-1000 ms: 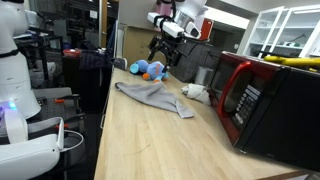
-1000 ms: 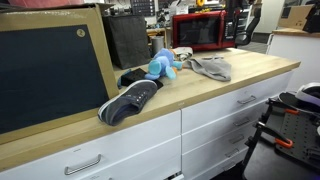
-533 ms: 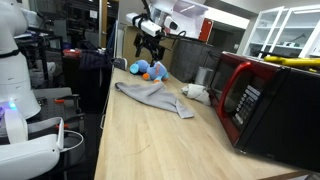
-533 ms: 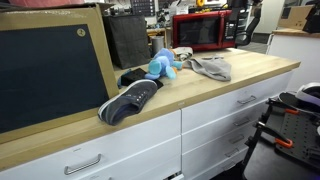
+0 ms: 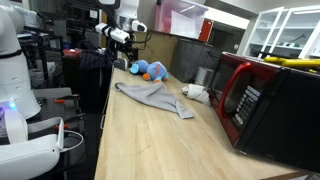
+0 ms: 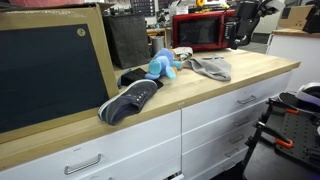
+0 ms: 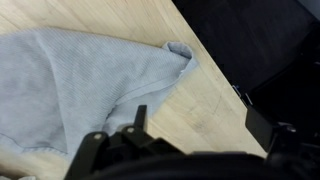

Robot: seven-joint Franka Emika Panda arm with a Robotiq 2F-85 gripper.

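My gripper point(image 5: 120, 36) hangs open and empty in the air above the far edge of the wooden counter point(image 5: 130, 135), and also shows in an exterior view point(image 6: 243, 28). In the wrist view its two dark fingers stand wide apart around bare wood point(image 7: 200, 118). A crumpled grey cloth point(image 7: 70, 85) lies on the counter just beside the gripper and shows in both exterior views point(image 5: 150, 95) point(image 6: 210, 67). A blue plush toy point(image 5: 150, 70) lies past the cloth, also in an exterior view point(image 6: 162, 65).
A red microwave point(image 5: 270, 100) stands on the counter, also in an exterior view point(image 6: 197, 32). A small white object point(image 5: 195, 91) lies beside it. A dark shoe point(image 6: 130, 100) lies near the counter's front edge, next to a large black board point(image 6: 50, 70). A white robot body point(image 5: 15, 70) stands off the counter.
My gripper has swung sideways from above the counter to over the counter's edge, staying open and empty. The cloth and the toy have not moved.
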